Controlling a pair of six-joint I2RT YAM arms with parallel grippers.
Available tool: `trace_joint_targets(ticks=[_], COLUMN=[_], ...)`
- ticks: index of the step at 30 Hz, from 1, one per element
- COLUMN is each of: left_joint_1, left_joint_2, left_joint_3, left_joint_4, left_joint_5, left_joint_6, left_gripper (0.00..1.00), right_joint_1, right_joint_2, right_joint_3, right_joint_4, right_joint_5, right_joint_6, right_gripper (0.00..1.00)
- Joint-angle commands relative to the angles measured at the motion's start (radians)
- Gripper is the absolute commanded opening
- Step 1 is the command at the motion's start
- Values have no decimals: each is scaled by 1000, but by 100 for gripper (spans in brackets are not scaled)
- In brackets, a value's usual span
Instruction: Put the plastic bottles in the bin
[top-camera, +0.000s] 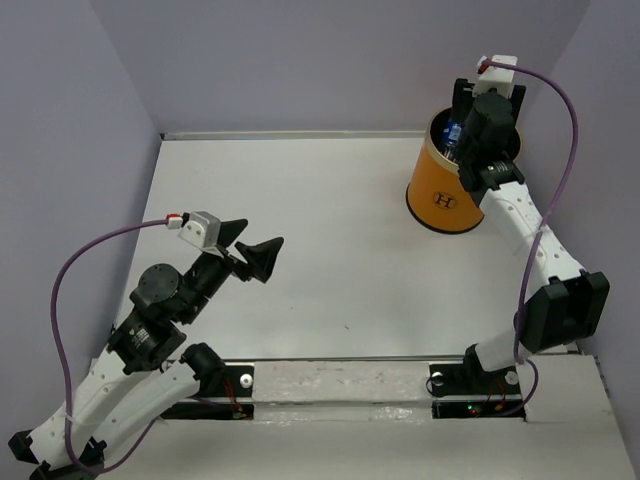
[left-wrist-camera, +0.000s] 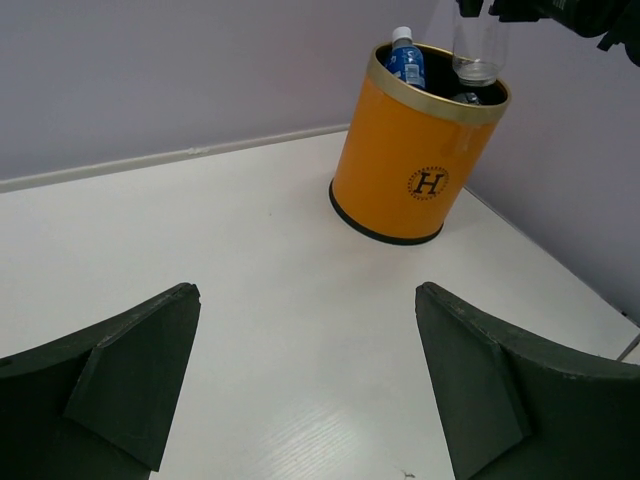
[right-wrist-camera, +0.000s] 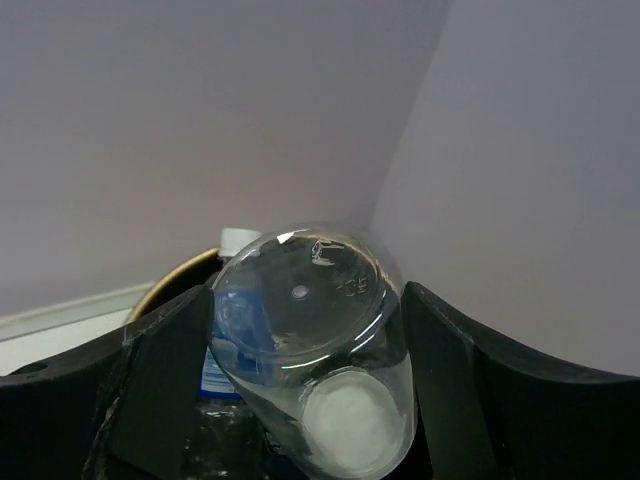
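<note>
The orange bin (top-camera: 445, 195) with a black circled "H" stands at the far right of the table; it also shows in the left wrist view (left-wrist-camera: 410, 160) and its rim in the right wrist view (right-wrist-camera: 170, 282). A blue-labelled plastic bottle (left-wrist-camera: 405, 60) stands inside it, white cap above the rim. My right gripper (top-camera: 470, 120) is over the bin's mouth, shut on a clear plastic bottle (right-wrist-camera: 310, 340) that hangs between its fingers (right-wrist-camera: 170, 380) at rim height (left-wrist-camera: 478, 50). My left gripper (top-camera: 255, 242) is open and empty (left-wrist-camera: 305, 290) over the table at the left, pointing at the bin.
Grey-lilac walls close the table at the back, left and right; the bin stands near the back right corner. Another clear bottle (left-wrist-camera: 465, 98) lies down inside the bin. The white table (top-camera: 330, 250) lies between the left gripper and the bin.
</note>
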Motion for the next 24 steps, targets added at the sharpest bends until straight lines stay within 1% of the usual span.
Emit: trace_joint_targets(ticks=[1,3,5,6,7,8,9,12,16,20,21,22,24], left_joint_1=[6,6,7,7,9,9,10,13,15,16,16,16,20], left_joint_2=[15,14,14,15,18,23,28,38,40,41,41,41,41], left_joint_3=[-5,-7,-10,-10,-11,-11,-11,-15,-22,-31,-33,-34,-36], left_joint_4=[28,28,29,29,29,29,29,29,35,49,51,54,57], left_joint_5=[-36,-63,-79,-82,-83,-85,-89,-108,-141,-169,-171,-172,-172], left_joint_6=[3,-2,-3,-3,-5,-5,-3,-5,-6,-5,-5,-3,4], left_gripper=[99,99,99,99,99,99,99,99,99,99,99,99,99], right_joint_1=[-51,-88,-110,-110,-110,-110,-110,-110,-110,-110,-110,-101,-100], right_joint_2=[-12,-21,-30,-30,-32,-33,-42,-76,-144,-243,-271,-332,-389], right_joint_3=[-55,-109,-131,-138,-146,-149,-152,-154,-119,-91,-97,-117,-150], right_joint_4=[106,129,130,130,130,130,129,124,68,-56,-69,-78,-144], right_joint_5=[54,28,19,15,19,25,32,26,-21,-173,-199,-259,-348], right_joint_6=[125,168,203,206,209,209,209,212,237,315,330,352,436], right_gripper=[43,43,56,65,87,94,99,100,100,100,100,100,100])
